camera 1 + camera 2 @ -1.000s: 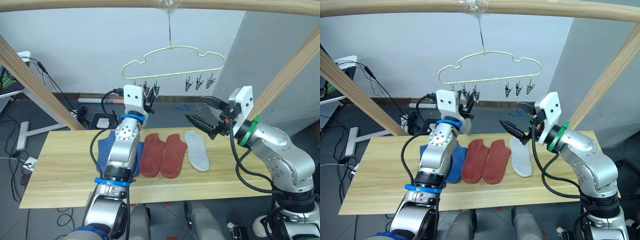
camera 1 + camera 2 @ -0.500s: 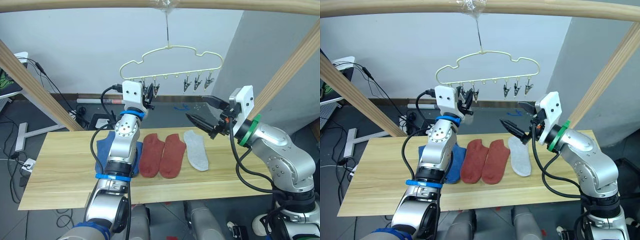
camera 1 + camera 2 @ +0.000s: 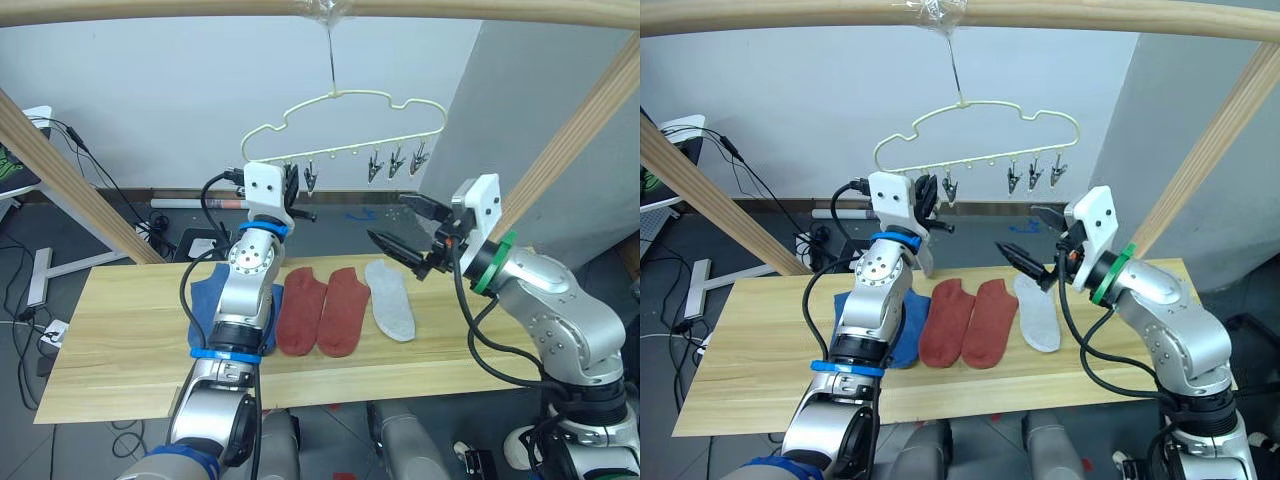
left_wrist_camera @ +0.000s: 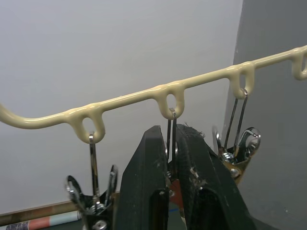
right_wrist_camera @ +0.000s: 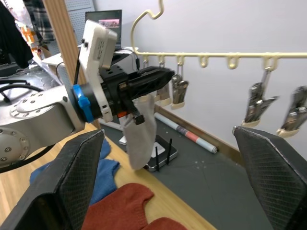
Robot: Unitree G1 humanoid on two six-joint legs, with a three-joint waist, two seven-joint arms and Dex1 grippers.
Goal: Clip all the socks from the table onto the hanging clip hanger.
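Observation:
The pale yellow clip hanger [image 3: 345,100] hangs from the top pole, with a row of dark clips [image 3: 396,160] under it. My left gripper [image 5: 152,78] is raised to the clips at the hanger's left end and is shut on one of them, beside a light grey sock [image 5: 140,130] that dangles from the end clip. A clip's wire [image 4: 171,136] stands right at its fingertips. My right gripper [image 3: 400,224] hovers open above the table [image 3: 120,350], right of the socks. A blue sock [image 3: 205,300], two rust red socks [image 3: 298,312] [image 3: 345,310] and a light grey sock [image 3: 390,298] lie on the table.
A round wooden pole frame surrounds the workspace: a top bar [image 3: 200,8] and slanted poles at the left [image 3: 70,170] and right [image 3: 570,150]. Cables and a power strip [image 3: 205,243] lie on the floor behind the table.
My left gripper has risen slightly, closer to the left clips. My right gripper has stayed still. The hanger has swung slightly, and the view has shifted.

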